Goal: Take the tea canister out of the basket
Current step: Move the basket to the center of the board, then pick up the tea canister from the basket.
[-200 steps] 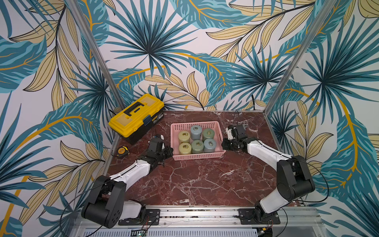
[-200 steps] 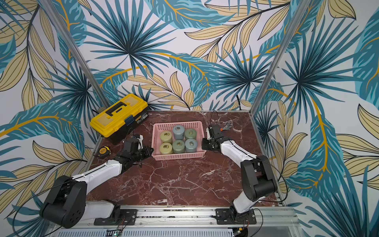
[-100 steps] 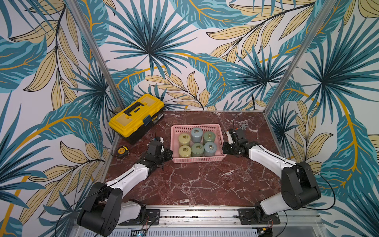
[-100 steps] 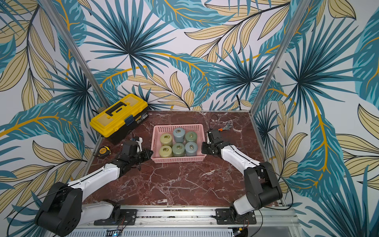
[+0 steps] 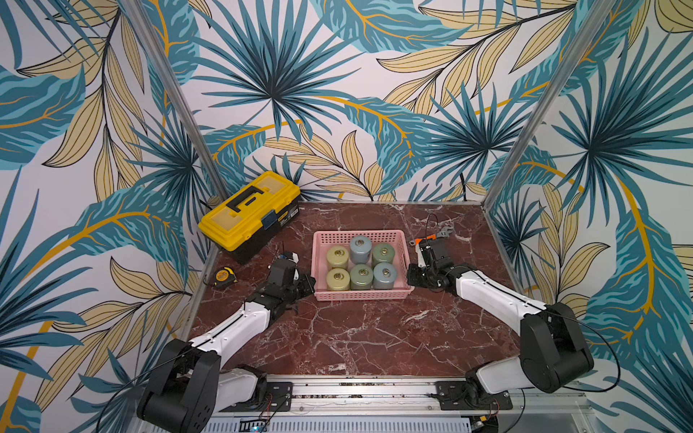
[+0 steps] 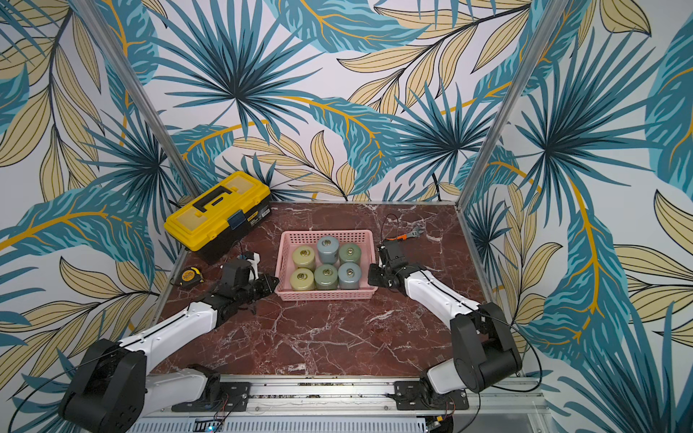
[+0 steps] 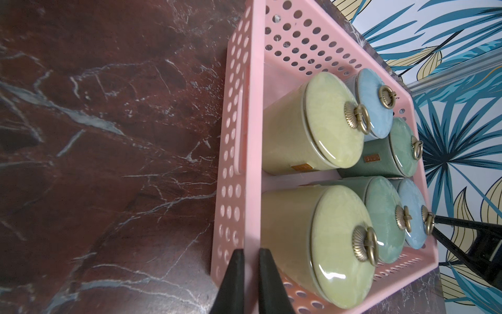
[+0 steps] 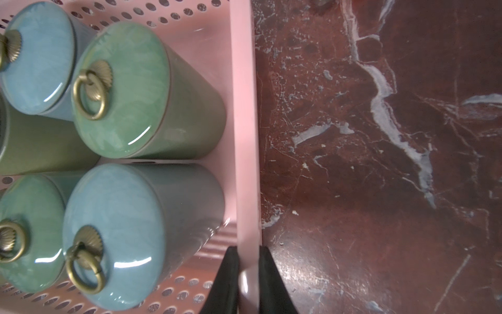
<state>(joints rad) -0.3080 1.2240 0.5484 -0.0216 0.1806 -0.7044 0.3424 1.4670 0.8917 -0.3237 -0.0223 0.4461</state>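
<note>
In both top views, the left gripper [image 5: 310, 283] and right gripper [image 5: 410, 274] meet opposite short walls of the basket [image 5: 360, 296], with 6 tea canisters [image 5: 361, 276] standing upright between them.

Left wrist view: the left gripper's fingers [image 7: 235, 277] pinch the basket's wall [image 7: 256, 108], and a yellow-green canister [image 7: 339, 244] stands just inside.

Right wrist view: the right gripper's fingers [image 8: 225, 280] clamp the rim [image 8: 244, 108], with a blue canister [image 8: 114, 231] just inside.

the basket [image 5: 360, 296] sits mid-worktop [image 5: 356, 337] with six canisters [image 5: 362, 275] standing in it, two rows of three. the toolbox [image 5: 249, 213] lies behind it to the left, the tape measure [image 5: 224, 276] before the toolbox, the wrench [image 5: 437, 235] behind right. the left gripper [image 7: 251, 252] straddles the basket's left wall, the right gripper [image 8: 247, 250] its right wall.
</note>
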